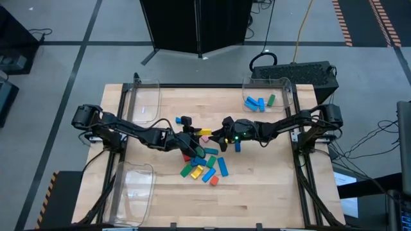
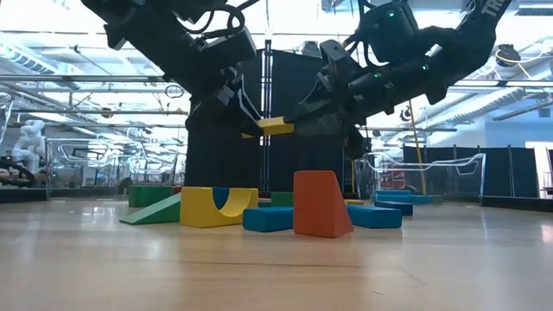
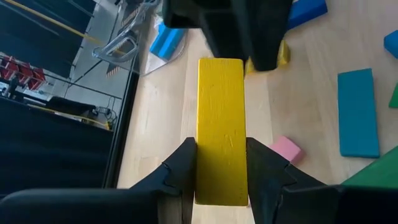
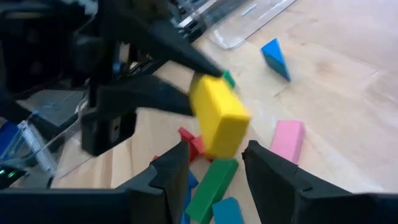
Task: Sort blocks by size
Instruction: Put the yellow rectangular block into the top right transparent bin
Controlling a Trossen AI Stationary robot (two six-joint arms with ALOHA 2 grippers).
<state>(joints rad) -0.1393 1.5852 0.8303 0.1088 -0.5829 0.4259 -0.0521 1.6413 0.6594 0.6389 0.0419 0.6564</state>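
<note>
Currently the left gripper hangs above the middle of the table, its two dark fingers closed against the long sides of a yellow block, a bar held clear of the wood. The right gripper faces it from the other side, just beside the free end of that same bar; its fingers stand apart on either side of the end, and whether they touch it cannot be told. In the low view the yellow block sits level in the air between the two arms, above the pile. The rest of the loose blocks lie clustered on the table just below and toward the near edge: blue, green, yellow and red pieces, with a pink block lying flat beneath the held bar and a long blue block beside it. Seen from table height, an orange wedge stands in front of the pile, next to a yellow piece with a curved cut-out. A clear bin at the far right corner holds several blue blocks and a green one. Two more clear bins sit at the left side, one at the far corner and one at the near corner.
</note>
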